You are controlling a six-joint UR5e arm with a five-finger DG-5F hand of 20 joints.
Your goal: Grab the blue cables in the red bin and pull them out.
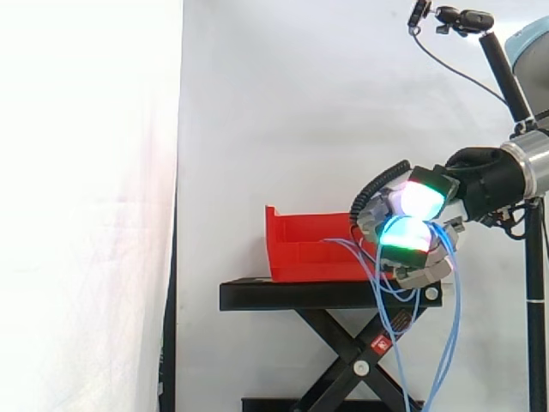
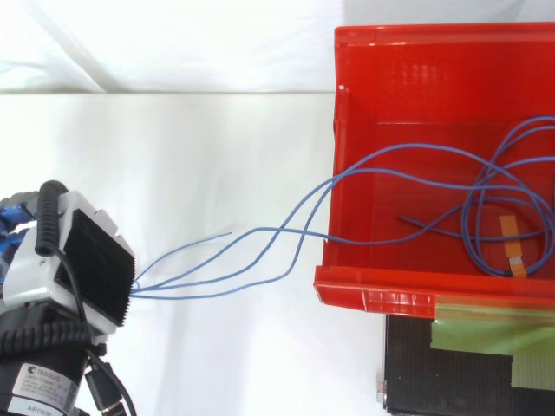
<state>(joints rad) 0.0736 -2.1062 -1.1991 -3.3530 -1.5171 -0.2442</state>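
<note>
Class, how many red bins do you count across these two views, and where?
1. One bin, seen in both views: it sits on the black stand, with blue cables running from it to the hand, which grips them.

The arm [image 1: 533,163] reaches in level from the right, its black wrist [image 1: 489,176] stopping just short of the red bin [image 1: 304,249], at about rim height. The hand [image 1: 422,251] hangs at the bin's right end, fingers curled inward and closed round a bundle of blue cables [image 2: 165,284]. Two pads [image 1: 419,199] glow, one white and, below it, one green. Seen from above, the hand [image 2: 87,260] sits clear of the bin's wall, its boxy back uppermost and its cable-holding side facing the bin.
</note>
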